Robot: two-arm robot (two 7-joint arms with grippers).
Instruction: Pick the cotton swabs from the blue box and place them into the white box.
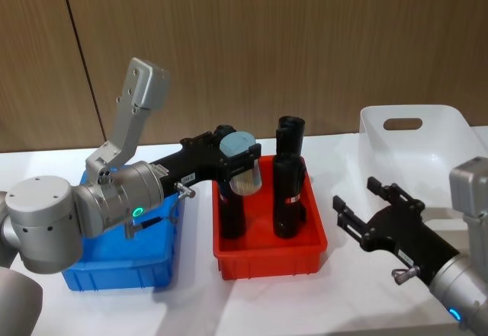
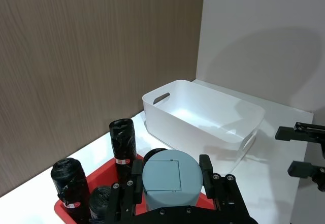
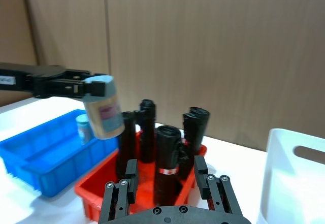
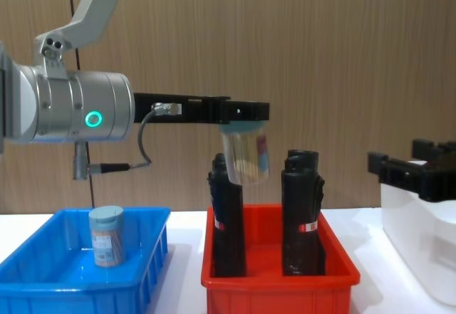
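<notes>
Logging the left gripper (image 1: 242,161) reaching in from 9 o'clock, closed around one jar of the cotton swabs (image 1: 245,180) just under its grey-blue lid. Holding that jar in the air, clear of every bin, above the 10 o'clock part of the red bin (image 1: 271,258) and close in front of the black cylinders (image 1: 288,191) standing there. Seeing it from the chest hanging slightly tilted, lid uppermost at the gripper, tan sticks and a small label showing through the clear wall, its base about level with the cylinder tops.

Finding a second jar (image 4: 107,237) standing upright inside the blue box (image 4: 43,285), at 8 o'clock on the table, just beside the red bin.

Placing the white box (image 1: 427,144) at 2 o'clock, on the far side of the red bin from the blue box and well apart from the held jar.

Noting the right gripper (image 1: 357,195) hovering at 4 o'clock, between the red bin and the white box, fingers spread wide, gripping nothing.
</notes>
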